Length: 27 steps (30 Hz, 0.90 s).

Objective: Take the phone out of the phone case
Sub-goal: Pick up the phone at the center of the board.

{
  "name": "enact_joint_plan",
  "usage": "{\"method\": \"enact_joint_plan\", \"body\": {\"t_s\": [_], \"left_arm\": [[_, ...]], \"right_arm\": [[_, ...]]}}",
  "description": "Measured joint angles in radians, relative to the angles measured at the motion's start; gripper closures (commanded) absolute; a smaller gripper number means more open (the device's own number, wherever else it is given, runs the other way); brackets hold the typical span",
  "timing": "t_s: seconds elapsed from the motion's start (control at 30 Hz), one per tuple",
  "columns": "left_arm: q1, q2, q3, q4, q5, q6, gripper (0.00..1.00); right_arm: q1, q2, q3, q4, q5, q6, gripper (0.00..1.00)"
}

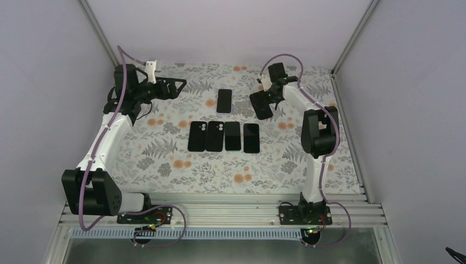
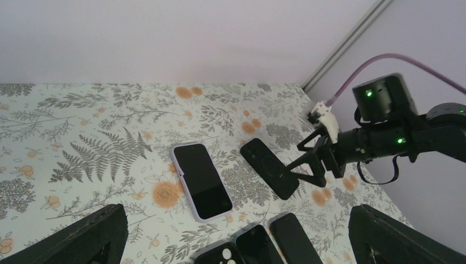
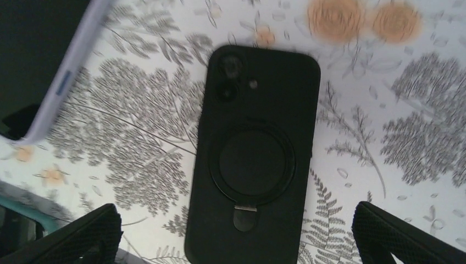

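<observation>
Pale lilac walls close in three sides. Floral cloth covers the table [image 1: 165,165].

Two arms: left arm [image 1: 104,137] reaches to the far left, right arm [image 1: 319,137] to the far right of centre.

Left gripper [image 1: 175,87]: fingers wide apart, nothing between them, well off to the left of every phone.

Right gripper [image 2: 305,163]: fingers spread wide, hanging just above the black cased phone [image 3: 253,165] and not gripping it.

Task's thing, as I judge it: that black cased phone. It lies flat on the cloth, back up with its ring stand showing, far right of centre. Just to its left is a lilac-cased phone [image 2: 202,181], screen up.

Row of dark handsets [image 1: 215,136] lies side by side at mid-table, nearer than those two.

Step in hand, by my reading: taking hold of the black case.
- One arm should pin the case at its long edges.
- The other should push through from the back near the camera corner, or peel a corner lip.
- Avoid clamping across the ring stand. It may fold or slip.
- Left arm must come across, clear of the lilac phone.

Count:
- arms two, grippers two
- handsets six: four in the row, two beyond it
- clearly cased: two, one black and one lilac
- row items: cannot tell whether any are bare phones
</observation>
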Motion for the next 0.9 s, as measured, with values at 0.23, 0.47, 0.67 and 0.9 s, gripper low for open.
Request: {"method": "enact_joint_plan", "body": {"t_s": [0.23,0.47,0.67,0.9], "left_arm": [[0.000,0.000,-0.002,0.000,-0.003,-0.001,0.00],[0.000,0.000,-0.009,0.002,-0.003,-0.004,0.00],[0.000,0.000,-0.009,0.008,-0.003,-0.005,0.00],[0.000,0.000,-0.014,0.009,-0.011,-0.005,0.00]], "right_arm": [[0.000,0.051,-0.043,0.035,0.061,0.034,0.01],[0.000,0.100,-0.045,0.066,0.083,0.045,0.01],[0.000,0.146,-0.047,0.087,0.096,0.043,0.01],[0.003,0.157,-0.047,0.120,0.100,0.043,0.12]]}}
